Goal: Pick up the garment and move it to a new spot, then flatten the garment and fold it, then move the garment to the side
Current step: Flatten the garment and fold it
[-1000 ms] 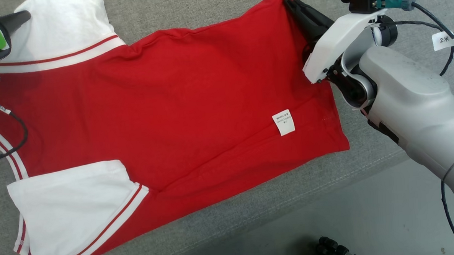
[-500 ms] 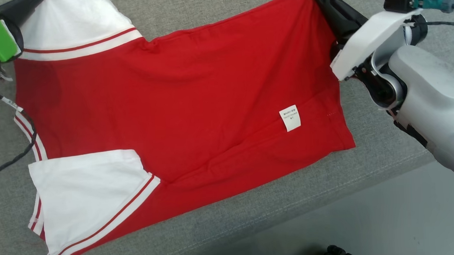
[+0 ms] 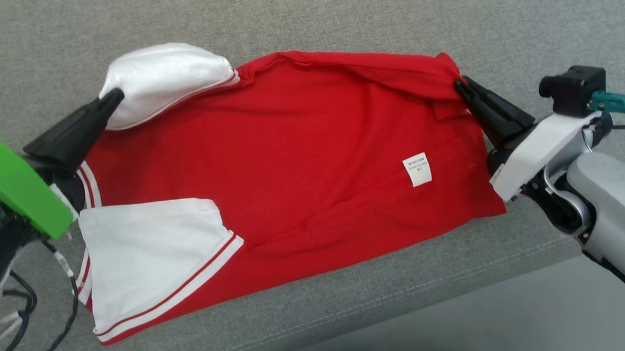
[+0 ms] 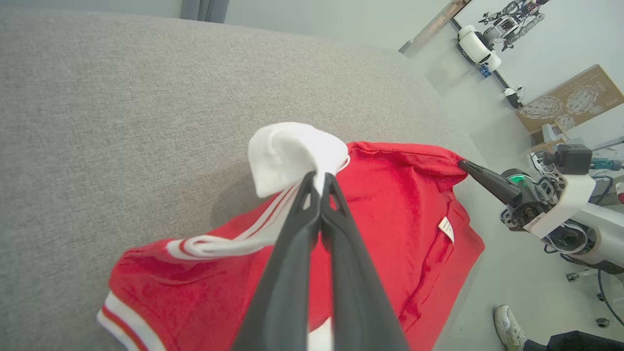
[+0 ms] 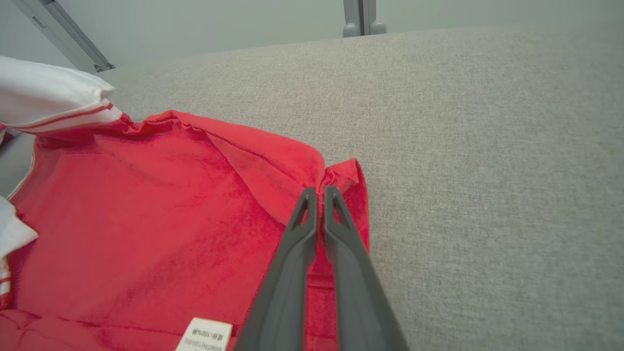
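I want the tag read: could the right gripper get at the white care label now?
Probably not yet: the right gripper is shut on a corner of the garment. The label itself lies uncovered nearby.

Red over the garment [image 3: 301,160], white on its sleeves [image 3: 147,251] at 8 and 11 o'clock, cuffs banded with thin red and white stripes. White label [image 3: 416,169] with dark print toward 3 o'clock. Mottled grey couch [image 3: 337,16]. Black left gripper [image 3: 113,94] under a bright green cover [image 3: 17,183]; black right gripper [image 3: 459,83], white bracket [image 3: 538,150].
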